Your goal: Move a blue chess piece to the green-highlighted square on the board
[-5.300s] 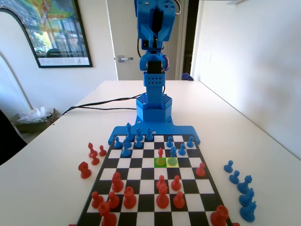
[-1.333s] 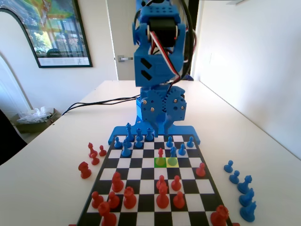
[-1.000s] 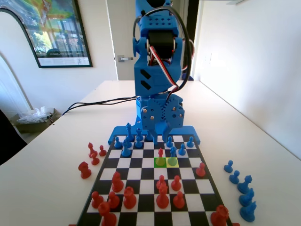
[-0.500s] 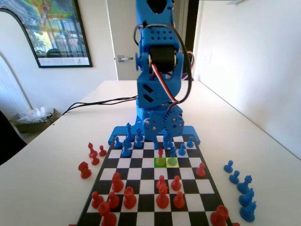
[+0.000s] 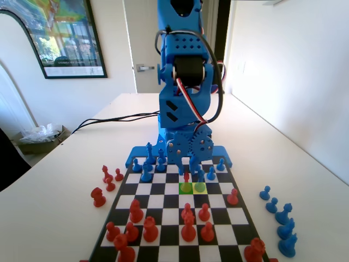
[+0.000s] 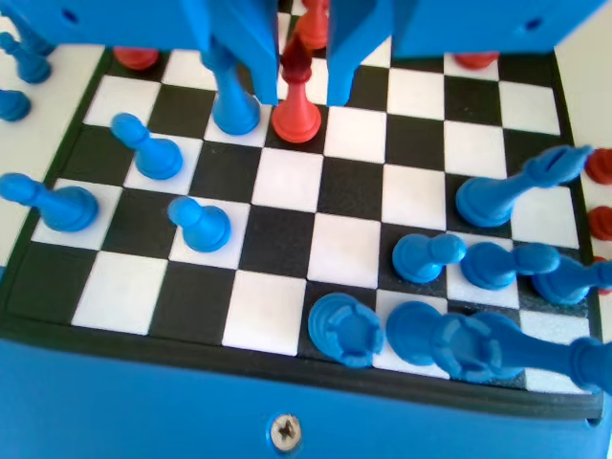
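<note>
The blue arm [image 5: 182, 82] has swung down from upright over the far rows of the board [image 6: 283, 182], so the tool [image 6: 303, 94] now hangs low with its jaws spread. A red pawn [image 6: 296, 117] stands between the jaws, with no contact that I can make out. That pawn seems to sit on the green-highlighted square [image 5: 186, 188] right under the tool, while the blue chess piece [image 6: 232, 100] stands ungrasped just outside the tool's left jaw in the wrist view, so the tool looks lined up on the wrong piece, perhaps to clear the square first.
</note>
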`<state>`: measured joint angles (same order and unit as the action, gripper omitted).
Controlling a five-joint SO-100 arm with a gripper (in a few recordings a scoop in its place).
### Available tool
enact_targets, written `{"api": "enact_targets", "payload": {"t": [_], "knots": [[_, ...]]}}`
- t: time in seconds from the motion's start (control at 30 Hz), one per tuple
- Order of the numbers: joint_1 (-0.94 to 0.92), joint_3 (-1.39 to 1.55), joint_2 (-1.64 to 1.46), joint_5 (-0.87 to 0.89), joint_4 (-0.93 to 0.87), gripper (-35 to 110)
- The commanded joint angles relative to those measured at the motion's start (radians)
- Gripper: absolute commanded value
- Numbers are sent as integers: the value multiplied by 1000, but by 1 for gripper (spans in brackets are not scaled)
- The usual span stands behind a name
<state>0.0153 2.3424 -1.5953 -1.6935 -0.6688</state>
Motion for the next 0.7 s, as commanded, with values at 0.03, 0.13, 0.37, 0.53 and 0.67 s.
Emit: {"api": "enact_targets", "payload": {"t": [0.03,0.13,0.37,0.53,0.67], "knots": [[-14,-60,-18,-23,2,8],[-17,-69,-9,-20,9,8],[5,-91,11,0,29,9],[15,-77,17,6,54,9],[25,-78,21,18,64,9]]}}
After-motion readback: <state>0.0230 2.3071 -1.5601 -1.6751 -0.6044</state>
